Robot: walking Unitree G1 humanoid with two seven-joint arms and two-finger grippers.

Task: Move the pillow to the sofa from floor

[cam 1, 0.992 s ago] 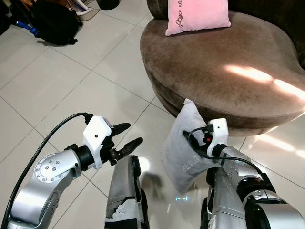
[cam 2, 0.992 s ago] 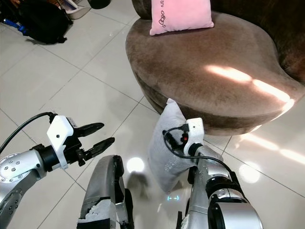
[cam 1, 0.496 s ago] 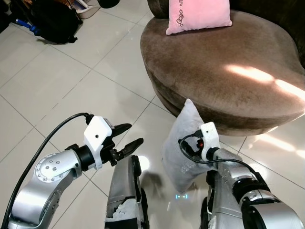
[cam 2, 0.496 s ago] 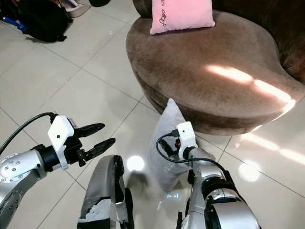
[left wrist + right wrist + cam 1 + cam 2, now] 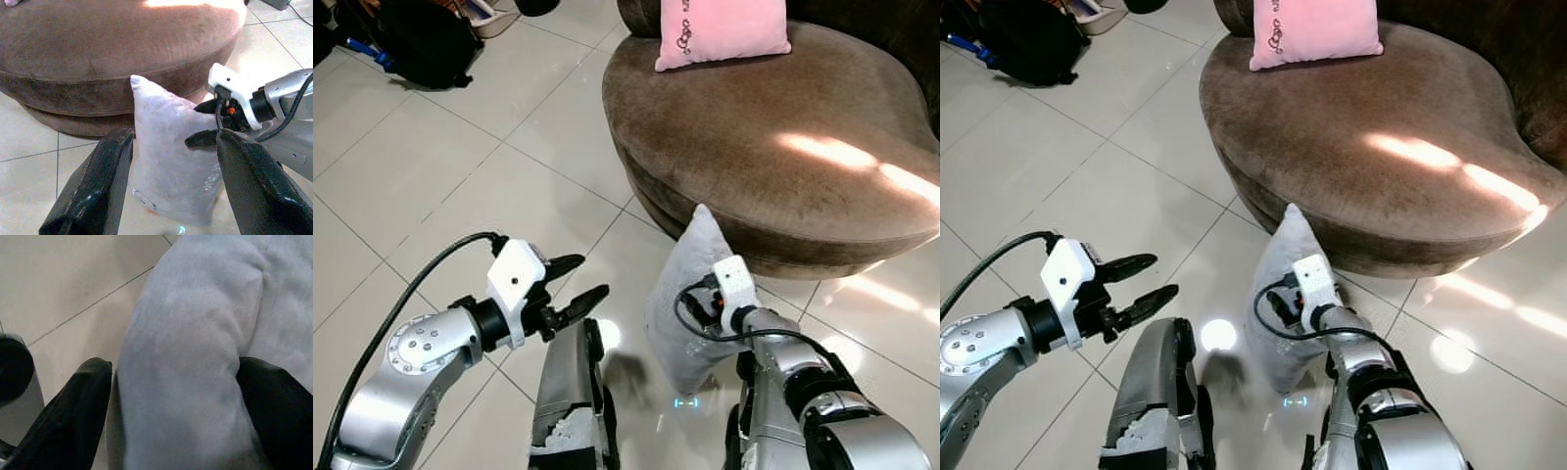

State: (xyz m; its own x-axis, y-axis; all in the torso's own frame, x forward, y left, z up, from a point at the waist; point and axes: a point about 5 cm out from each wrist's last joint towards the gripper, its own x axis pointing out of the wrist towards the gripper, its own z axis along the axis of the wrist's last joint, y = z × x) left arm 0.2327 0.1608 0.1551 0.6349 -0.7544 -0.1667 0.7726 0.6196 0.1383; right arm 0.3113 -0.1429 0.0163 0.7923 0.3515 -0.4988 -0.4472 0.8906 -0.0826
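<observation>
Left eye view. The grey pillow (image 5: 690, 299) stands on edge on the tiled floor (image 5: 460, 166), leaning just beside the front base of the brown sofa (image 5: 773, 127), 1 corner pointing up against the sofa's side. The right pincer (image 5: 705, 308) is pressed into the pillow's side facing away from the sofa; its white wrist housing sits against the fabric and a black finger shows against it. The left pincer (image 5: 576, 284) hangs over the floor, well apart from the sofa and short of the pillow, its 2 black fingers spread with nothing between them. A pink pillow (image 5: 722, 29) rests on the sofa seat, at the back. A black bag (image 5: 421, 44) lies on the floor far from the sofa.

Right eye view. Same layout: the grey pillow between the sofa base and the robot's legs, the right wrist against it.

Left wrist view. Between the left pincer's 2 parted fingers (image 5: 95, 191) the pillow stands upright before the sofa's curved base. The right pincer's black fingers reach around the pillow's edge, 1 to either side.

Right wrist view. The pillow's folded edge is in the gap between the right pincer's 2 fingers (image 5: 73, 411), only the right one touching fabric: no hold on the pillow yet, floor tiles behind.
</observation>
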